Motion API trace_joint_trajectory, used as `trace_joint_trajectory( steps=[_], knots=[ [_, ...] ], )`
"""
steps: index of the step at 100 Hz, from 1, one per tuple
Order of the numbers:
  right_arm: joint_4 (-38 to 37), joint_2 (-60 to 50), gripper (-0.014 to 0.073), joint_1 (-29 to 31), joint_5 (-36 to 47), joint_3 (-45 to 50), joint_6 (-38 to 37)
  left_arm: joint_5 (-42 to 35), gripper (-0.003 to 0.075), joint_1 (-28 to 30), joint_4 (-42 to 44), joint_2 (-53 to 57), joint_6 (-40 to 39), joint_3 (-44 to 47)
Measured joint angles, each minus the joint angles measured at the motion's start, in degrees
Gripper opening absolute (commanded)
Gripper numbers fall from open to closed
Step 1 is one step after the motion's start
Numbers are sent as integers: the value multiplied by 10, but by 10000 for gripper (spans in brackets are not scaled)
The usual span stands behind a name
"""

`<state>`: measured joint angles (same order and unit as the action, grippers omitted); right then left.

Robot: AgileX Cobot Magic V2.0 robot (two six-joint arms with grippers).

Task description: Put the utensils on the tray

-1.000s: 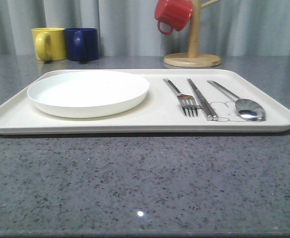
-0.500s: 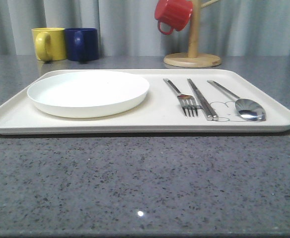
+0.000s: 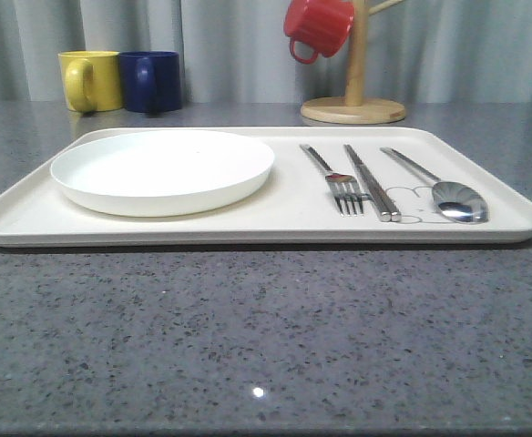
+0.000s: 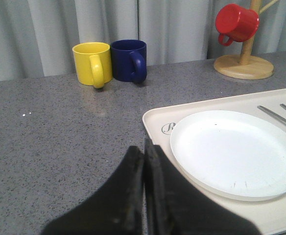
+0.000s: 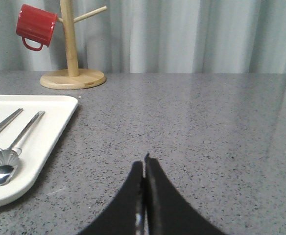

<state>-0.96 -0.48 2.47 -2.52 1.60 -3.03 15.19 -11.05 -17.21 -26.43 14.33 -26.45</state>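
Observation:
The cream tray (image 3: 293, 214) lies across the grey table. On its right half rest a fork (image 3: 337, 182), a pair of flat metal sticks (image 3: 372, 184) and a spoon (image 3: 444, 189), side by side. In the right wrist view the spoon (image 5: 3, 164) and the tray's corner (image 5: 59, 122) sit off to one side of my right gripper (image 5: 144, 164), which is shut and empty over bare table. My left gripper (image 4: 144, 147) is shut too, empty, just off the tray's edge (image 4: 150, 122).
A round white plate (image 3: 162, 168) takes up the tray's left half. A yellow mug (image 3: 89, 80) and a blue mug (image 3: 151, 82) stand at the back left. A wooden mug tree (image 3: 354, 91) holding a red mug (image 3: 316, 27) stands behind the tray.

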Motion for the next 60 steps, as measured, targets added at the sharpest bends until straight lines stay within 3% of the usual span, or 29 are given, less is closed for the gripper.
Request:
trace_joint_trajectory(
  steps=[30, 47, 60],
  knots=[
    [0, 0, -69, 0, 0, 0, 0, -4, -19, 0, 31, 2, -13, 6],
    [0, 0, -69, 0, 0, 0, 0, -28, -19, 0, 162, 30, -143, 39],
    [0, 0, -69, 0, 0, 0, 1, -47, -19, 0, 193, 75, -174, 80]
  ],
)
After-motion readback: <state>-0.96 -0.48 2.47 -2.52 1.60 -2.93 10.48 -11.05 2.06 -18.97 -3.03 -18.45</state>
